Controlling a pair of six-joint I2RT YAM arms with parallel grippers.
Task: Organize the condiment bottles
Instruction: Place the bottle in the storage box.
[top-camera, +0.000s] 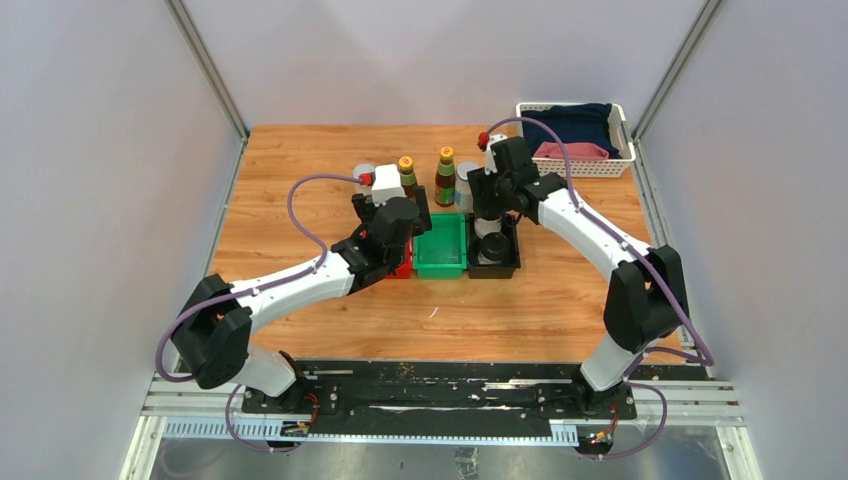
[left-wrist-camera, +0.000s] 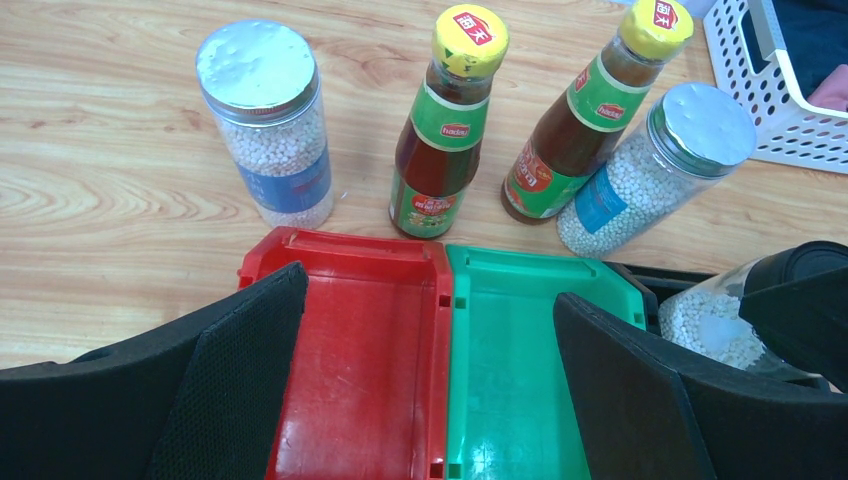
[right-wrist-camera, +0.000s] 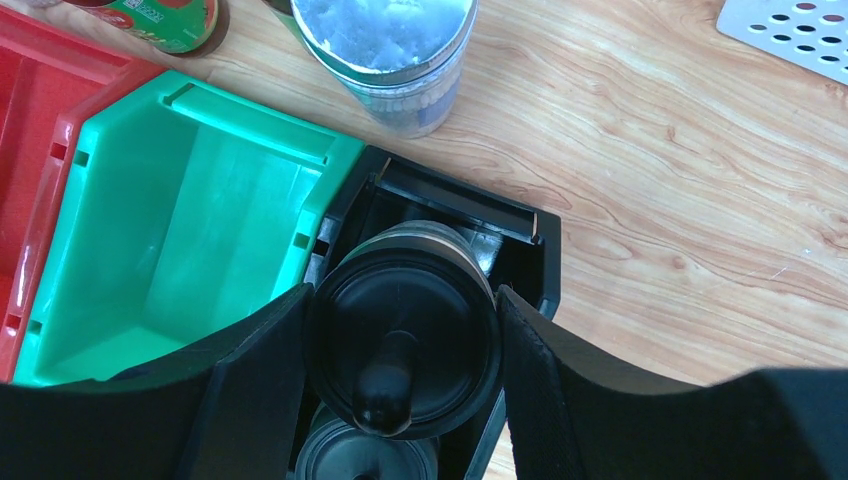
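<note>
**A:** Best way to finish this drop?

**B:** The black bin (right-wrist-camera: 540, 250) has one black cap (right-wrist-camera: 355, 455) sitting low in it. I'd ease the black-capped bottle (right-wrist-camera: 405, 330) straight down beside that, then let go.

**A:** Arms?

**B:** Right arm (top-camera: 590, 225) is stretched forward, with the right gripper (right-wrist-camera: 400, 310) snug on the cap. Left gripper (left-wrist-camera: 428, 290) gapes wide over the red bin (left-wrist-camera: 350, 300). Brown bottles (left-wrist-camera: 440, 150) and jars (left-wrist-camera: 270, 120) stand just behind.

Three bins (top-camera: 440, 262) abreast on counter (top-camera: 300, 180); four bottles (top-camera: 445, 178) in row behind; far bottle (right-wrist-camera: 405, 330), near bottle (right-wrist-camera: 370, 458) in rightmost bin (top-camera: 495, 273).
</note>
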